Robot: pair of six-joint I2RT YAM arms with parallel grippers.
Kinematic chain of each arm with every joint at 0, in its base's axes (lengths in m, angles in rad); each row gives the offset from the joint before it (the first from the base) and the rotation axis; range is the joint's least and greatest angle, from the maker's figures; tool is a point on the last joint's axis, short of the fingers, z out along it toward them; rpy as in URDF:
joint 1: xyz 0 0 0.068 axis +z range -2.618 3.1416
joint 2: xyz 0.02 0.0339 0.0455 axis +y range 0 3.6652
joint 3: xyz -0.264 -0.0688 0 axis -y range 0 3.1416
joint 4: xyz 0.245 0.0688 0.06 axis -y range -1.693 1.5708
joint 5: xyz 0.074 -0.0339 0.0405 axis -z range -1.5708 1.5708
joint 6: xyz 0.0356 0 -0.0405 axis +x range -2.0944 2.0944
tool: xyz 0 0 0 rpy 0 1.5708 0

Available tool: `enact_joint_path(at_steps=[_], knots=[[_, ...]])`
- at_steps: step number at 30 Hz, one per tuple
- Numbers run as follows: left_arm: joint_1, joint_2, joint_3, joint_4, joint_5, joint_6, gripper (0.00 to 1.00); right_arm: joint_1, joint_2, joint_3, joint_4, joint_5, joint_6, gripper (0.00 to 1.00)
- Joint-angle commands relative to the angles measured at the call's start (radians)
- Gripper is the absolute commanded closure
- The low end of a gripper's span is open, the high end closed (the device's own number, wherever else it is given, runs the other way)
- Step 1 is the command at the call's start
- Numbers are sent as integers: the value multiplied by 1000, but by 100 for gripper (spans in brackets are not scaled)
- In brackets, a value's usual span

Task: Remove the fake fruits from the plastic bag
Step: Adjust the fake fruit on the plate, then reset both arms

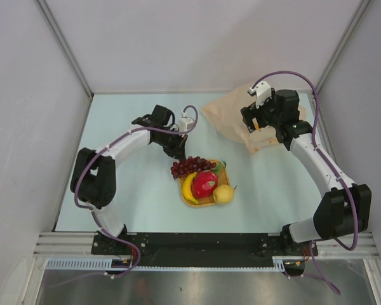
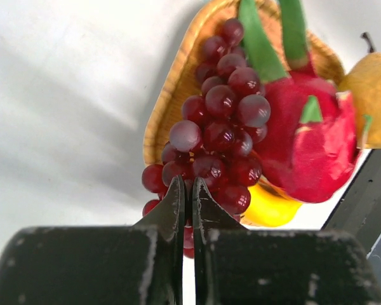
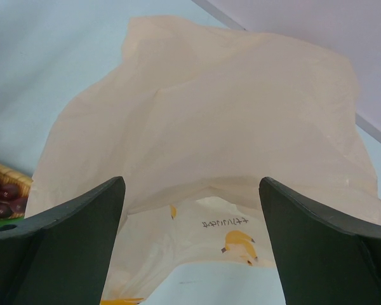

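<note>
My left fingers (image 2: pixel 173 206) are pressed together at the grapes (image 2: pixel 219 127); my right fingers (image 3: pixel 82 232) are spread wide over the bag (image 3: pixel 228 121).
From above: grapes, banana (image 1: pixel 188 188), red fruit (image 1: pixel 205 183) and yellow fruit (image 1: pixel 223 194) lie on the tray (image 1: pixel 192 204); the bag lies far right. Left wrist: my closed tips meet the bunch's near end, which overhangs the tray's rim. Right wrist: the bag fills the gap between my tips.
</note>
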Motion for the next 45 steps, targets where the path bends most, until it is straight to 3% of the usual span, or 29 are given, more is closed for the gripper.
enact_joint_path(at_steps=[1, 3, 7, 10, 11, 17, 24, 25, 27, 35, 38, 42, 45], knots=[[4, 35, -6, -22, -36, -22, 95, -4, -23, -3, 40, -12, 20, 8], [3, 44, -2, -22, -54, -28, 87, -2, -20, -3, 43, -12, 20, 8], [4, 57, 8, -22, -54, -47, 82, 1, -18, -3, 43, -12, 20, 8], [3, 66, 14, -22, -56, -54, 70, 1, -16, -3, 43, -11, 20, 7], [3, 67, 14, -24, -54, -57, 62, 1, -16, -3, 43, -11, 19, 8], [4, 60, 23, -25, -88, -77, 40, 1, -13, -3, 43, -11, 19, 7], [14, 28, 64, -51, -116, -88, 26, 6, -10, -3, 52, -5, 20, 7], [17, 15, 72, -54, -120, -88, 13, 10, -12, -3, 53, 8, 26, 7], [21, -3, 100, -67, -134, -84, 1, 19, -26, -1, 55, 14, 31, 4], [37, -93, 250, -73, -252, -51, 0, 128, -108, 20, -51, 2, 34, 0], [53, -156, 255, 3, -310, -83, 0, 220, -141, 48, -92, 101, 89, 0], [87, -235, 238, 82, -444, -134, 0, 357, -154, 81, -189, 367, 207, 0], [135, -294, 184, 142, -455, -169, 0, 421, -167, 98, -262, 376, 302, 0]])
